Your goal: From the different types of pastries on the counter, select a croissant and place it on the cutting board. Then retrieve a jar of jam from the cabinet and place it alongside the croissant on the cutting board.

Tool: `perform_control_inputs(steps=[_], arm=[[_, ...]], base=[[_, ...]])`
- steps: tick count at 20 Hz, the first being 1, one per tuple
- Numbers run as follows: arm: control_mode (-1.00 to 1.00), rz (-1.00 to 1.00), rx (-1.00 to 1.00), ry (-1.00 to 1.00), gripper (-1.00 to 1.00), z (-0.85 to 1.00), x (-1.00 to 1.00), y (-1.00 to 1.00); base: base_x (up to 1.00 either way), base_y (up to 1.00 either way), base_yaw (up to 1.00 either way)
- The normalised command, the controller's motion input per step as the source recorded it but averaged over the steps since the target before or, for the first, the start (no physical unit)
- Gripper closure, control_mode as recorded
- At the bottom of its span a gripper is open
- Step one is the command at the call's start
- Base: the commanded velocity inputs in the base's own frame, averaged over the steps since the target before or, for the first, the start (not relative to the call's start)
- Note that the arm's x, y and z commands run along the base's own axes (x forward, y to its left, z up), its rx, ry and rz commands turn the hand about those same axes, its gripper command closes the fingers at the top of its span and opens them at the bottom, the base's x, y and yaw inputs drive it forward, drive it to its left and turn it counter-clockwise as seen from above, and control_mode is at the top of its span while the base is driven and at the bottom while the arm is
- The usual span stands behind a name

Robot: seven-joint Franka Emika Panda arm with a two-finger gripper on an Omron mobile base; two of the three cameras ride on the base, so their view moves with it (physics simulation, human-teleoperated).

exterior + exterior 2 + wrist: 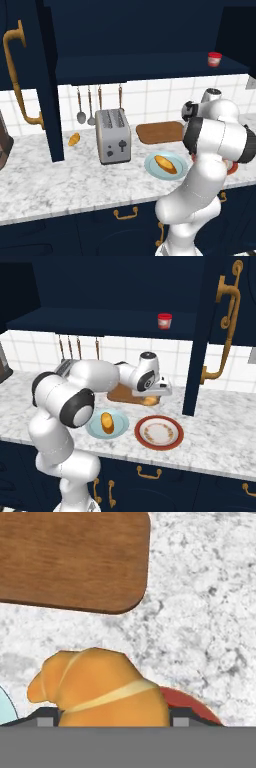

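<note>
My gripper (112, 719) is shut on the croissant (100, 687), a lumpy golden-brown pastry that sits between the two dark fingertips. It hangs over the marbled counter (200, 612), just off the rounded corner of the brown cutting board (70, 559). From the right base, the gripper (156, 391) holds the croissant (149, 401) at the near edge of the board (122, 393). The board (160, 132) lies right of the toaster. A red-lidded jar of jam (164, 321) (214, 59) stands on the shelf of the open navy cabinet (100, 321).
A light-blue plate (152, 167) carries an orange loaf-shaped pastry (165, 164). A red-rimmed plate (159, 432) lies to its right. A small orange pastry (74, 139) lies left of the toaster (113, 136). Cabinet doors with brass handles (17, 80) (227, 321) stand open on both sides.
</note>
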Motion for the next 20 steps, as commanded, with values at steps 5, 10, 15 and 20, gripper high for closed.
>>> perform_control_inputs(steps=[5, 10, 15, 20], arm=[[-1.0, 0.0, 0.0, -0.07, 1.0, 0.0, 0.87, 0.0], [-1.0, 0.0, 0.0, -0.18, 1.0, -0.15, 0.86, 0.0], [-1.0, 0.0, 0.0, -0.13, 1.0, -0.15, 0.75, 0.0], [-1.0, 0.01, 0.0, 0.0, 1.0, -0.08, 0.58, 0.0]], base=[[0.0, 0.0, 0.0], [0.0, 0.0, 0.0], [0.0, 0.0, 0.0], [0.0, 0.0, 0.0]])
